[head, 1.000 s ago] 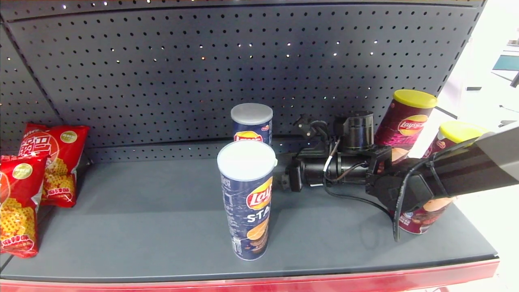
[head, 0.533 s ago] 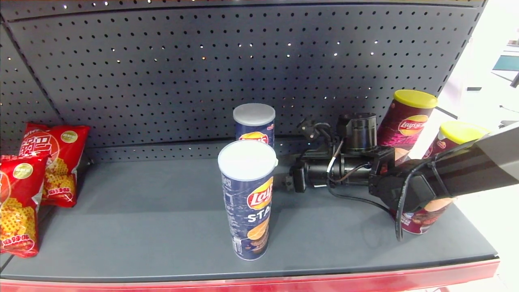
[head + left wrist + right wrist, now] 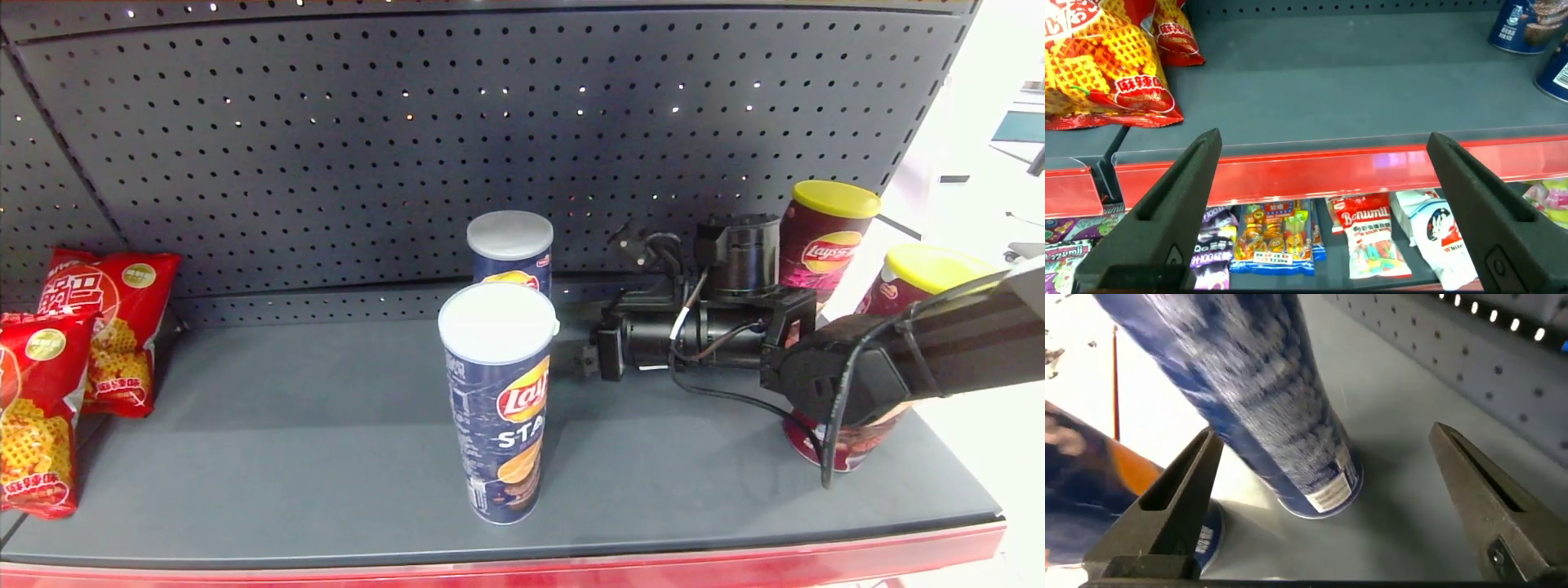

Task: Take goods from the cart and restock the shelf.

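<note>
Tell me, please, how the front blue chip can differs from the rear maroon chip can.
Colour: the front blue chip can is navy, the rear maroon chip can dark red.
Lid: the blue can's is white, the maroon can's yellow.
Place: the blue can stands centre front, the maroon can far right by the pegboard.
Both are lidded tubes.

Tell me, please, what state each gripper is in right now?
Left gripper: open, holding nothing.
Right gripper: open, holding nothing.
</note>
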Robot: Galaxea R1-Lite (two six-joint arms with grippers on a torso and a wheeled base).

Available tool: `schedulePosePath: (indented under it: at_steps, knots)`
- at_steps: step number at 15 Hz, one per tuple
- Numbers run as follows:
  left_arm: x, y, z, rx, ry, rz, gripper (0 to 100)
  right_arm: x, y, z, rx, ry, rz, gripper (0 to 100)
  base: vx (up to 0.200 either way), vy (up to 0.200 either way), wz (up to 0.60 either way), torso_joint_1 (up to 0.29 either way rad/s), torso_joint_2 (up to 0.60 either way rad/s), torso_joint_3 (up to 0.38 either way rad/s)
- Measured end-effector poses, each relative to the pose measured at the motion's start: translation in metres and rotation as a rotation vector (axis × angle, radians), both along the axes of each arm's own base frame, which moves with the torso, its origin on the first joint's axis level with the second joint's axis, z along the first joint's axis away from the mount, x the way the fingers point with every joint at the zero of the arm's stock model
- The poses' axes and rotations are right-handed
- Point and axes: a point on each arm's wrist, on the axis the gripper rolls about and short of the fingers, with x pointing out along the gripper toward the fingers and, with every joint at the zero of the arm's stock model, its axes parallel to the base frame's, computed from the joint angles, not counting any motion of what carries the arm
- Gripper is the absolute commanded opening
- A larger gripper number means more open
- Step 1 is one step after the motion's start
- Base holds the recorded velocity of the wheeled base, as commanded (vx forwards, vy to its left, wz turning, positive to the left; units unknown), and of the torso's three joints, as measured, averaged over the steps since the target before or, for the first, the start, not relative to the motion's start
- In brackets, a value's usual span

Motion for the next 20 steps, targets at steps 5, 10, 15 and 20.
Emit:
schedulePosePath:
  at_steps: [5,10,15,20]
  knots:
    - [0.0,0.0,0.0,0.0,0.0,0.0,100,-0.011,-0.012,0.024,0.028,-0.05,-0.02,100,0.0,0.0,0.0,0.0,0.0,0.0]
    - [0.0,0.0,0.0,0.0,0.0,0.0,100,-0.025,-0.027,0.044,0.051,-0.091,-0.038,100,0.0,0.0,0.0,0.0,0.0,0.0]
    - [0.0,0.0,0.0,0.0,0.0,0.0,100,-0.043,-0.042,0.075,0.098,-0.172,-0.051,100,0.0,0.0,0.0,0.0,0.0,0.0]
    - [0.0,0.0,0.0,0.0,0.0,0.0,100,-0.072,-0.054,0.104,0.148,-0.251,-0.029,100,0.0,0.0,0.0,0.0,0.0,0.0]
